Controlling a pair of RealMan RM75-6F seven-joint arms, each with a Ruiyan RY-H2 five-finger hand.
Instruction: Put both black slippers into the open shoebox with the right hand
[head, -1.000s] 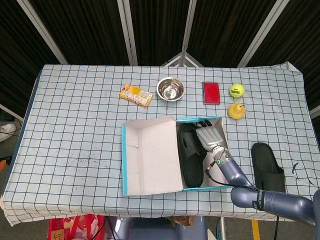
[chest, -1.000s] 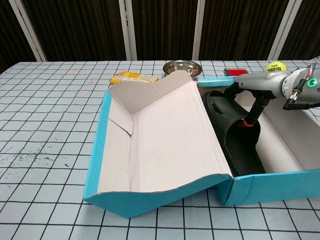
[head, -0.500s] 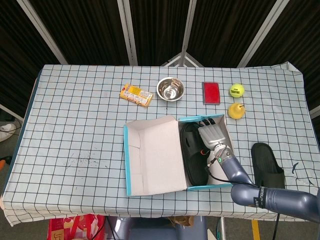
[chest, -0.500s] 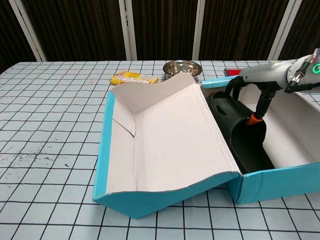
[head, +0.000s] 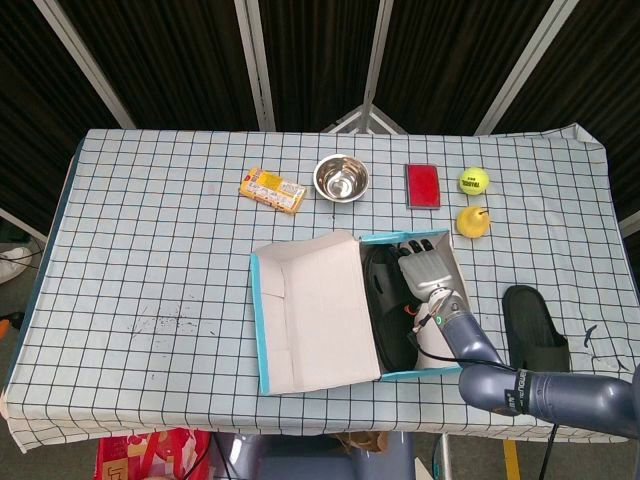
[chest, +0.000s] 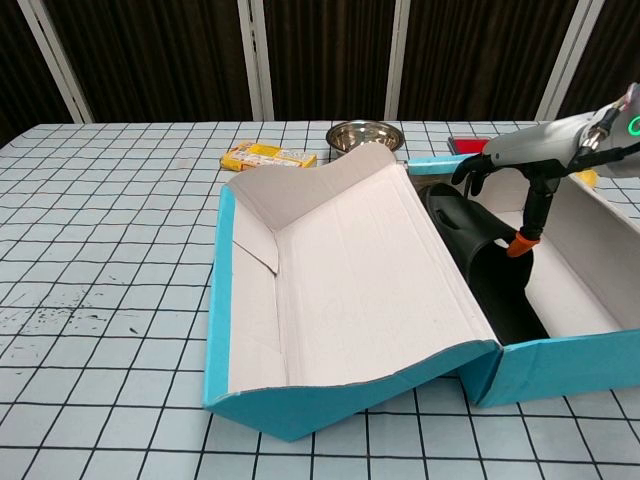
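Observation:
The open blue shoebox (head: 315, 315) (chest: 340, 285) lies near the table's front edge, its lid folded out to the left. One black slipper (head: 385, 300) (chest: 480, 270) lies inside it along the left wall. The second black slipper (head: 535, 328) rests on the cloth to the right of the box, seen only in the head view. My right hand (head: 425, 268) (chest: 525, 150) hovers over the far half of the box, fingers stretched toward its far wall. Its orange-tipped thumb hangs down beside the slipper's strap. It holds nothing. My left hand appears in neither view.
Along the far side sit a yellow snack packet (head: 273, 189) (chest: 266, 155), a steel bowl (head: 341, 179) (chest: 352, 133), a red flat case (head: 422, 186), a tennis ball (head: 473, 180) and a yellow pear-shaped toy (head: 472, 221). The table's front edge runs just in front of the box.
The shoebox with its slipper has slid a little to the right. My right hand shifted right with it and rose slightly above the slipper.

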